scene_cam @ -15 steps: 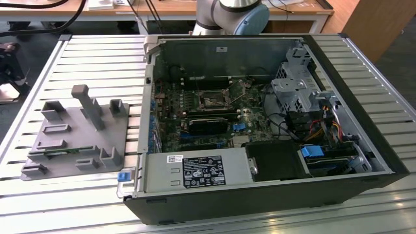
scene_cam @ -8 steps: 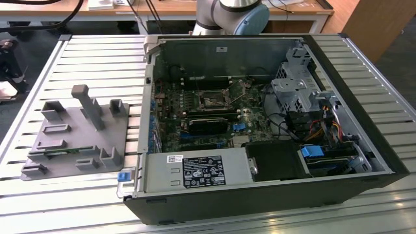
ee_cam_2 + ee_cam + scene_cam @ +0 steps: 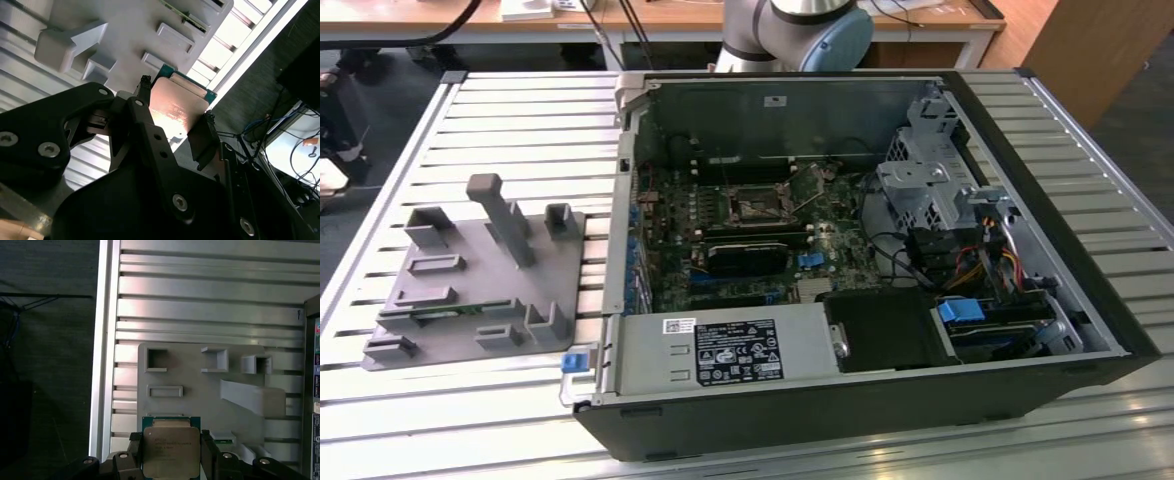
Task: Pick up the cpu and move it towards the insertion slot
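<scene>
Pinching cpu point(image 3: 170, 450) between both fingers point(image 3: 207, 454).

Chip point(image 3: 171, 452): a few short lines of faint engraved print on its silvery top in the first wrist view; no letter or number can be made out.
Chip, second wrist view point(image 3: 175, 107): faint rows of marks on its shiny face, not readable.
Black label point(image 3: 736, 353): on the top of the power supply box point(image 3: 640, 360); dense white print and small round marks, none readable.
Barcode sticker point(image 3: 678, 325): white, on the same box, touching the black label's corner; dark bars, unreadable.
Square sticker point(image 3: 777, 100): small and white, on the inner far wall of the computer case point(image 3: 1067, 180); nothing legible.
</scene>
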Controlling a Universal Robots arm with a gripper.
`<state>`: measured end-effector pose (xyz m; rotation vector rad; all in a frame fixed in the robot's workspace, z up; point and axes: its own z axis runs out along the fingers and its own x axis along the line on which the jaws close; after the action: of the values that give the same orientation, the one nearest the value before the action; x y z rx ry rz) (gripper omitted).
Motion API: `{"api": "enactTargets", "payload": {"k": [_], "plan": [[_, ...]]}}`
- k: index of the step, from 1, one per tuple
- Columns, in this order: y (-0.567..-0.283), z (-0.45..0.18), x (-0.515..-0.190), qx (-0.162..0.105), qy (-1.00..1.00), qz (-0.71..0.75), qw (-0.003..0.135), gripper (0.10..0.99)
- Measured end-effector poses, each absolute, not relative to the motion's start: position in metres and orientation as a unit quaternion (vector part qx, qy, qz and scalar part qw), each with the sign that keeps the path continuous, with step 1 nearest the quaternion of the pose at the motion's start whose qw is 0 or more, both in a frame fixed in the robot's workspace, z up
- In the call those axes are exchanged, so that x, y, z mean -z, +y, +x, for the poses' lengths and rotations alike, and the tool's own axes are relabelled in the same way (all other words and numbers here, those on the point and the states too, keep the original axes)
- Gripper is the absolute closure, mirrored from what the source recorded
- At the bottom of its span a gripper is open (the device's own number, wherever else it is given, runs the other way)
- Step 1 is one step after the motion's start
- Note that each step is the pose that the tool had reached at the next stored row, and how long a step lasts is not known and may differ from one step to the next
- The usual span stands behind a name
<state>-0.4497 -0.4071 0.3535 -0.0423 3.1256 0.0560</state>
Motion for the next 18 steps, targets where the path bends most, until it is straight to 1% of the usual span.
{"api": "enactTargets", "payload": {"k": [18], "plan": [[-0.407, -0.450, -0.389, -0.018, 1.000, -0.013, 0.008, 0.541]]}}
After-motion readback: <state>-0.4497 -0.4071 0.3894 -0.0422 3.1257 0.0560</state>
